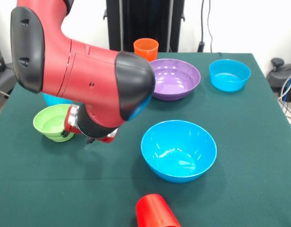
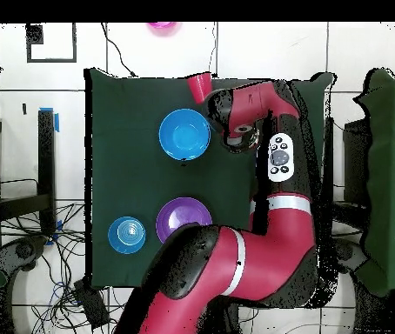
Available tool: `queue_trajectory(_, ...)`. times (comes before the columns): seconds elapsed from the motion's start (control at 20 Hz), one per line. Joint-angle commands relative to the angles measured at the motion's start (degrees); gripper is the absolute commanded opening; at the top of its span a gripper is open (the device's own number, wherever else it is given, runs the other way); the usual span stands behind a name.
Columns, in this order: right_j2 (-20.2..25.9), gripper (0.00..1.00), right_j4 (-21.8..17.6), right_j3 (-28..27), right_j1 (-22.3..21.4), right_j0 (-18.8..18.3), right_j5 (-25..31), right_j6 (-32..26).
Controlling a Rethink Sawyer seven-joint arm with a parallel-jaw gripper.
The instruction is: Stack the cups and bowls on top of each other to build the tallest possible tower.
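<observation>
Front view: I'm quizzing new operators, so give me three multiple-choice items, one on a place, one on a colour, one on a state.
1. The orange cup stands: A) behind the purple bowl; B) inside the big blue bowl; C) at the near edge.
2. The small bowl partly behind the arm is: A) pink; B) lime green; C) purple.
3. The big blue bowl is: A) upside down; B) holding a cup; C) upright and empty.

A, it rises past the purple rim; B, its rim shows green; C, its bare inside faces up.
</observation>
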Motion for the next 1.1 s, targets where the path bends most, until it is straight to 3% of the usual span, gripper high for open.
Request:
queue_trajectory(0.05,-1.6,1.0,2.1,4.3,-2.7,2.1,-5.1,5.7)
queue_trajectory(0.3,-2.3,1.0,2.9,3.3,-3.7,3.2,-4.3,3.9)
queue_trajectory(0.7,-3.5,1.0,4.2,2.1,-3.0,3.6,-4.9,5.6)
queue_trajectory(1.1,-5.1,1.0,7.0,5.6,-2.2,3.6,-7.3,8.8)
